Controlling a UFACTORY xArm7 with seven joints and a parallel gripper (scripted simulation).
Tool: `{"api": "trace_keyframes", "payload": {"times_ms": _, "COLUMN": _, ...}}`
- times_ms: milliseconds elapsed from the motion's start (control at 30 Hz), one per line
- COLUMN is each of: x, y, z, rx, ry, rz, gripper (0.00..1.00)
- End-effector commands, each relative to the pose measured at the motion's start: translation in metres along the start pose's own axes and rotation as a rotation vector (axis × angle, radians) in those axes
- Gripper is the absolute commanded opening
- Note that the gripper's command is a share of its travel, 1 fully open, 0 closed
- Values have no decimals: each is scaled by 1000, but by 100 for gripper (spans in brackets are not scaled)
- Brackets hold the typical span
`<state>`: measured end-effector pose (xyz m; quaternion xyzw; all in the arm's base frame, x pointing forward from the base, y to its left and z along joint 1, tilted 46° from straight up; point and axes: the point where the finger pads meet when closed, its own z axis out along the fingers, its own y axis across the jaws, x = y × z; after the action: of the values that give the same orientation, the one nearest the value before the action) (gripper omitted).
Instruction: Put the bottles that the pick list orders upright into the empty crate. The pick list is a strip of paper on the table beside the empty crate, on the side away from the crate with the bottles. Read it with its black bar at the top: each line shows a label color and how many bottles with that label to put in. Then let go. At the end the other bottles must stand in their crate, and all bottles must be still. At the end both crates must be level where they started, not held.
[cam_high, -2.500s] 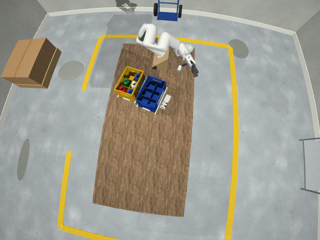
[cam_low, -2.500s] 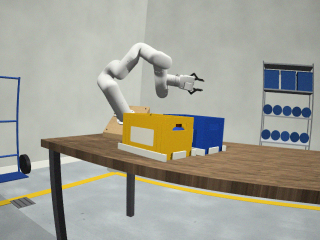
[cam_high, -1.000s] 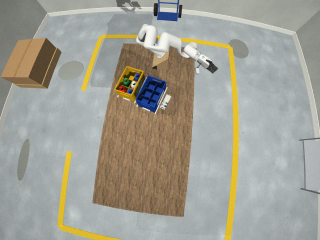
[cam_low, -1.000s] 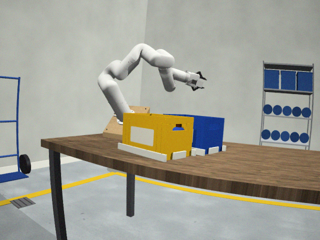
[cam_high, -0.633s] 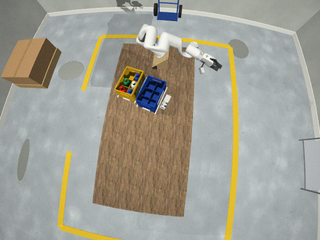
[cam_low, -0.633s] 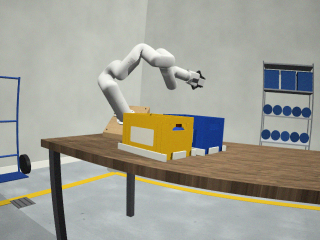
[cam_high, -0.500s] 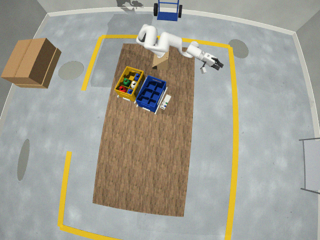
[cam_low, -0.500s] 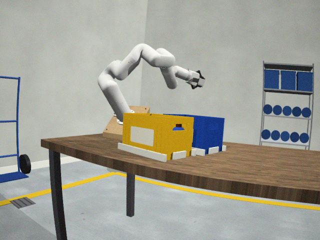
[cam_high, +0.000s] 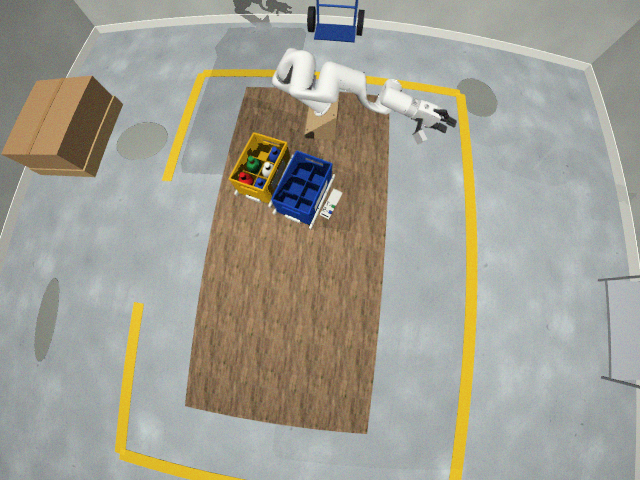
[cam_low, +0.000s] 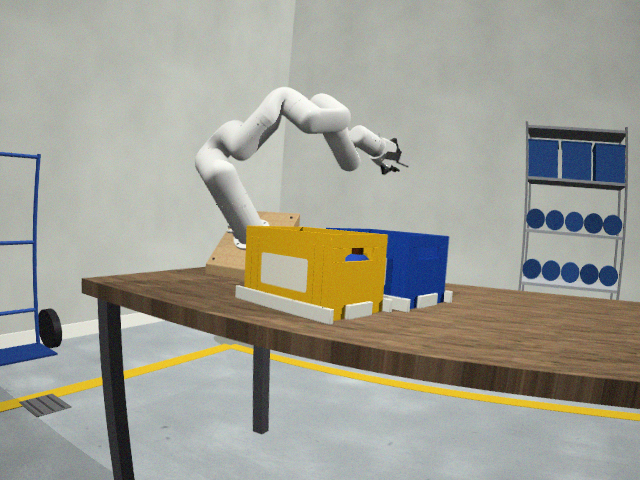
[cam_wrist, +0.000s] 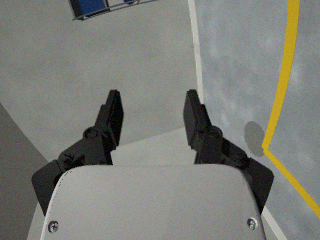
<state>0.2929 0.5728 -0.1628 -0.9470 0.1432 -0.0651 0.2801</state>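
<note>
The yellow crate stands on the table and holds several bottles: a green cap, a red cap, a white cap and two blue caps. The empty blue crate stands right beside it. The pick list strip lies on the far side of the blue crate; its marks are too small to read. My gripper is open and empty, high in the air beyond the table's right edge, far from both crates. It also shows in the side view and the wrist view.
White guide strips hold the crates on the table. A wooden wedge carries the arm's base. A shelf rack, a blue hand truck and a cardboard box stand on the floor around.
</note>
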Motion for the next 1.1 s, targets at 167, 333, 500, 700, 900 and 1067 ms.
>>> {"api": "trace_keyframes", "payload": {"times_ms": 167, "x": -32, "y": -7, "z": 11, "rx": -85, "ry": -131, "rz": -91, "gripper": 65}}
{"api": "trace_keyframes", "payload": {"times_ms": 333, "x": -50, "y": -6, "z": 14, "rx": -145, "ry": -204, "rz": -155, "gripper": 65}}
{"api": "trace_keyframes", "payload": {"times_ms": 500, "x": -64, "y": -1, "z": 13, "rx": -203, "ry": -260, "rz": -215, "gripper": 65}}
{"api": "trace_keyframes", "payload": {"times_ms": 700, "x": -76, "y": 8, "z": 8, "rx": -312, "ry": -341, "rz": -320, "gripper": 65}}
{"api": "trace_keyframes", "payload": {"times_ms": 900, "x": -78, "y": 19, "z": 0, "rx": -421, "ry": -397, "rz": -414, "gripper": 65}}
{"api": "trace_keyframes", "payload": {"times_ms": 1067, "x": -74, "y": 29, "z": -11, "rx": -503, "ry": -425, "rz": -477, "gripper": 65}}
